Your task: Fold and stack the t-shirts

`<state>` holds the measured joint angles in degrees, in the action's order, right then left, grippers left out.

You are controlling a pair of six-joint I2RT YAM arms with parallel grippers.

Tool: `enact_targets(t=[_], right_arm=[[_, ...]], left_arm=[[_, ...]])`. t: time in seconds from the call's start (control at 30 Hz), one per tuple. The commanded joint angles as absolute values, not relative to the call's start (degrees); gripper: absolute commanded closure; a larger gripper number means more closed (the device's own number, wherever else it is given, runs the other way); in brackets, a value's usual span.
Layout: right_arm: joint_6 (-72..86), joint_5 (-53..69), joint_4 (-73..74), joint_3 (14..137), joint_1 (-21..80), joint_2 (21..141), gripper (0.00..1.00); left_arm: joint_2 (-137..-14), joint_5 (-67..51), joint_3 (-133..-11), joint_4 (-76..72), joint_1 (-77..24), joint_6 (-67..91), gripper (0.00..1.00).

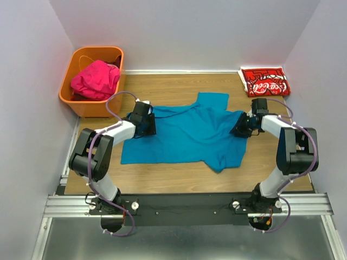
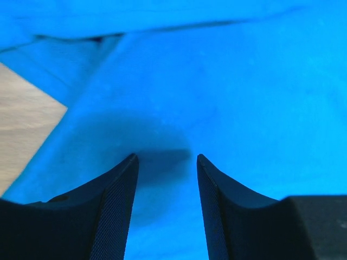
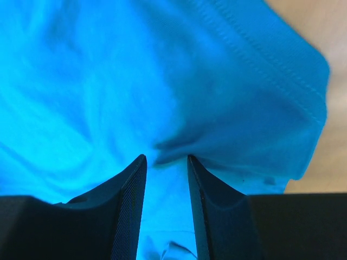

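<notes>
red shirt (image 1: pixel 265 81) is folded in the far right corner, one done. teal shirt (image 1: pixel 184 135) lies spread mid tabletop (image 1: pixel 179 176), unfolded; left tool (image 2: pixel 165 157) gapes over it, right tool (image 3: pixel 165 158) straddles a pucker, can't tell if clamped. pink shirt (image 1: pixel 96 79) sits in the basket (image 1: pixel 81 105).

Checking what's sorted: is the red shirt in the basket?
No, the red shirt lies folded at the table's far right corner; the basket holds a pink one.
</notes>
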<state>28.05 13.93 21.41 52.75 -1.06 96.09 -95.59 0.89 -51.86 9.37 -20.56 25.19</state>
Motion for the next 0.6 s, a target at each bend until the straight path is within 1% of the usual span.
enact_targets(t=[0.0,0.17,0.2,0.27,0.3,0.4,0.53,0.57], right_arm=[[28.04,8.88,17.14,55.62,-4.04,106.07,0.56],[29.0,7.91,16.79,65.55,-5.18,113.81,0.56],[28.92,8.08,16.79,68.96,-5.36,116.17,0.55],[28.74,7.82,17.05,72.41,-5.54,117.59,0.54],[27.78,8.17,17.14,74.68,-5.54,117.68,0.52],[26.81,10.89,17.93,75.59,-5.45,114.72,0.49],[26.54,11.95,18.72,71.12,-5.27,109.09,0.46],[26.54,12.91,18.81,67.97,-5.27,106.29,0.46]], left_arm=[[-100.71,2.46,-53.87,10.02,-17.5,25.49,0.44],[-107.22,2.9,-62.47,13.0,-13.46,23.91,0.45],[-108.1,3.07,-65.88,13.88,-13.19,23.73,0.45],[-110.99,3.08,-69.68,14.94,-12.92,22.86,0.45],[-111.7,2.55,-73.09,16.25,-12.92,22.59,0.45],[-111.19,0.79,-75.67,16.17,-13.88,21.8,0.44],[-106.53,2.63,-75.32,15.3,-18.53,18.2,0.38],[-104.26,3.25,-75.06,15.21,-19.85,17.58,0.34]])
